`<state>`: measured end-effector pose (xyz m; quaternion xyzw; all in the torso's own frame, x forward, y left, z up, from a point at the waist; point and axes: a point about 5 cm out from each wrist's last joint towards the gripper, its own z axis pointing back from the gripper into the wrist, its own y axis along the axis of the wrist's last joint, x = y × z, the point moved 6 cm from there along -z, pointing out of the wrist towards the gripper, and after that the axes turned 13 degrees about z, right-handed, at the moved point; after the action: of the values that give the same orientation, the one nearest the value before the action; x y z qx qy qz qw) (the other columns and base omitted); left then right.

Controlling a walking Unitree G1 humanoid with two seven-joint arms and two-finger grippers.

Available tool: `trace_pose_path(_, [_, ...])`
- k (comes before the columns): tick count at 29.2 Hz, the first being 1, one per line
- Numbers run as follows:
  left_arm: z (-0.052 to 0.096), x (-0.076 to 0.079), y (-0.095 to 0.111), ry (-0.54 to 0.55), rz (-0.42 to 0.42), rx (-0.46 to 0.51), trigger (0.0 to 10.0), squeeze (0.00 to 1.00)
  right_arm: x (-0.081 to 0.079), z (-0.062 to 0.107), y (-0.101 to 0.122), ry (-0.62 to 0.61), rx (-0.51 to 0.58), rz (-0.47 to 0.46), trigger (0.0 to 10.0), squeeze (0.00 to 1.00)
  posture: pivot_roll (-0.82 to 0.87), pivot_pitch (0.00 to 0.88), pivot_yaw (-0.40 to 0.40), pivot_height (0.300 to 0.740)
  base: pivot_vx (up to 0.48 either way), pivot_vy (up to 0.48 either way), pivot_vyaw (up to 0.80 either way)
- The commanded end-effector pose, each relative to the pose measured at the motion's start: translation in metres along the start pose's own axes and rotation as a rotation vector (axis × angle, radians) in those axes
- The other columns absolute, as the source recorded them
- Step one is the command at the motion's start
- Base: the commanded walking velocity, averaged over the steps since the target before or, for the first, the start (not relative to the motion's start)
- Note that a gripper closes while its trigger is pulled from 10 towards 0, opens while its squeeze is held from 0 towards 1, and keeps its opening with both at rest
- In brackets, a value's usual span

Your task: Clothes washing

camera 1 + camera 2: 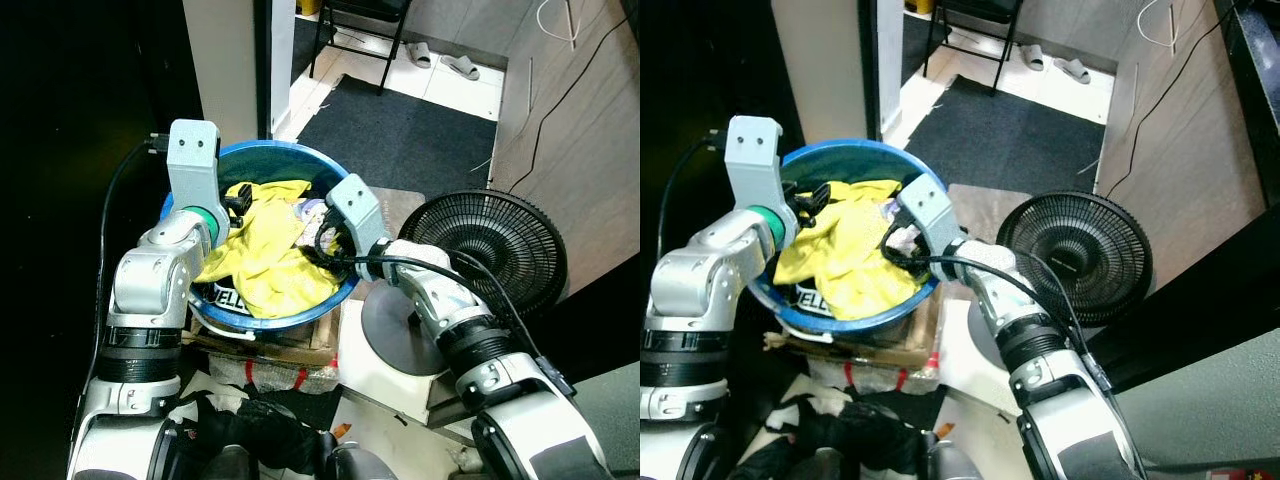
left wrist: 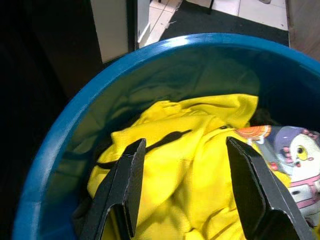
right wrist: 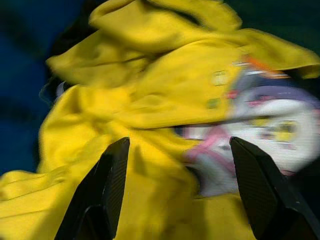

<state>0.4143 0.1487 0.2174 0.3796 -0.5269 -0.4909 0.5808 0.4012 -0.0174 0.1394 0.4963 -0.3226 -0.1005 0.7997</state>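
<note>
Both the left pincer [image 2: 182,187] and right pincer [image 3: 182,192] hover fingers apart over the yellow garment [image 1: 265,255] heaped in the blue tub [image 1: 285,155] at the frame's centre-left, where a shallow bite risks snagging only a fold and dragging the printed cloth [image 2: 292,160] along.

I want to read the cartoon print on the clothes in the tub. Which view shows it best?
The left wrist view: the cartoon print is sharp beside the yellow garment. The right wrist view blurs it; the eye views show a small pale patch.
</note>
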Motion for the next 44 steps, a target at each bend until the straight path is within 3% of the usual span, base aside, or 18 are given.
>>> trace_pose_path(1, [0.002,-0.003,-0.006,0.006,0.006,-0.020,10.0,0.00,-0.009,0.003,-0.022,0.027,-0.066,-0.018,10.0,0.00,0.04,0.145,-0.050,0.740,0.000,0.000,0.00])
trace_pose_path(3, [0.004,-0.006,-0.006,0.019,0.006,-0.018,10.0,0.00,-0.022,0.004,-0.029,0.078,-0.076,0.036,10.0,0.00,0.05,0.142,-0.050,0.740,0.000,0.000,0.00])
trace_pose_path(9, [0.006,-0.009,-0.006,0.028,0.005,-0.018,10.0,0.00,-0.035,0.006,-0.028,0.171,-0.033,0.079,10.0,0.00,0.05,0.137,-0.045,0.740,0.000,0.000,0.00])
trace_pose_path(13, [0.008,-0.010,-0.006,0.033,0.006,-0.019,10.0,0.00,-0.045,0.001,0.006,0.268,0.108,0.109,10.0,0.00,0.06,0.134,-0.044,0.740,0.000,0.000,0.00])
trace_pose_path(16, [0.008,-0.010,-0.006,0.033,0.006,-0.019,10.0,0.00,-0.045,0.001,0.006,0.268,0.108,0.109,10.0,0.00,0.06,0.134,-0.044,0.740,0.000,0.000,0.00])
trace_pose_path(17, [0.008,-0.011,-0.006,0.036,0.005,-0.018,10.0,0.00,-0.050,0.001,0.010,0.304,0.117,0.165,10.0,0.00,0.07,0.135,-0.046,0.740,0.000,0.000,0.00])
trace_pose_path(18, [0.008,-0.011,-0.006,0.036,0.005,-0.018,10.0,0.00,-0.050,0.001,0.010,0.304,0.117,0.165,10.0,0.00,0.07,0.135,-0.046,0.740,0.000,0.000,0.00])
trace_pose_path(19, [0.009,-0.014,-0.005,0.042,0.004,-0.018,10.0,0.00,-0.047,0.003,0.008,0.319,0.091,0.285,10.0,0.00,0.07,0.137,-0.048,0.740,0.000,0.000,0.00])
trace_pose_path(21, [0.009,-0.014,-0.005,0.042,0.004,-0.018,10.0,0.00,-0.047,0.003,0.008,0.319,0.091,0.285,10.0,0.00,0.07,0.137,-0.048,0.740,0.000,0.000,0.00])
trace_pose_path(22, [0.010,-0.016,-0.006,0.048,0.004,-0.018,10.0,0.00,-0.039,0.007,0.005,0.312,0.058,0.373,10.0,0.00,0.07,0.137,-0.048,0.740,0.000,0.000,0.00])
trace_pose_path(23, [0.011,-0.017,-0.006,0.053,0.004,-0.020,10.0,0.00,-0.024,0.009,0.003,0.274,0.025,0.404,10.0,0.00,0.06,0.143,-0.048,0.740,0.000,0.000,0.00])
trace_pose_path(24, [0.011,-0.017,-0.006,0.053,0.004,-0.020,10.0,0.00,-0.024,0.009,0.003,0.274,0.025,0.404,10.0,0.00,0.06,0.143,-0.048,0.740,0.000,0.000,0.00])
trace_pose_path(27, [0.011,-0.018,-0.007,0.058,0.004,-0.022,10.0,0.00,0.040,0.016,0.002,0.034,-0.070,0.219,10.0,0.00,0.06,0.146,-0.051,0.740,0.000,0.000,0.00])
trace_pose_path(32, [0.012,-0.020,-0.007,0.063,0.007,-0.021,10.0,0.00,0.068,0.022,0.009,-0.054,-0.075,0.051,10.0,0.00,0.05,0.148,-0.054,0.740,0.000,0.000,0.00])
trace_pose_path(36, [0.012,-0.021,-0.007,0.065,0.008,-0.021,10.0,0.00,0.072,0.023,0.011,-0.056,-0.066,-0.019,10.0,0.00,0.05,0.150,-0.055,0.740,0.000,0.000,0.00])
trace_pose_path(38, [0.014,-0.023,-0.006,0.072,0.008,-0.019,10.0,0.00,0.061,0.015,0.021,0.003,-0.010,-0.114,10.0,0.00,0.07,0.155,-0.060,0.740,0.000,0.000,0.00])
trace_pose_path(41, [0.015,-0.024,-0.005,0.078,0.008,-0.017,10.0,0.00,0.054,0.010,0.027,0.034,0.029,-0.145,10.0,0.00,0.08,0.158,-0.060,0.740,0.000,0.000,0.00])
trace_pose_path(44, [0.018,-0.029,-0.005,0.095,0.003,-0.018,10.0,0.00,0.040,-0.008,0.046,0.040,0.097,-0.180,10.0,0.00,0.09,0.162,-0.061,0.740,0.000,0.000,0.00])
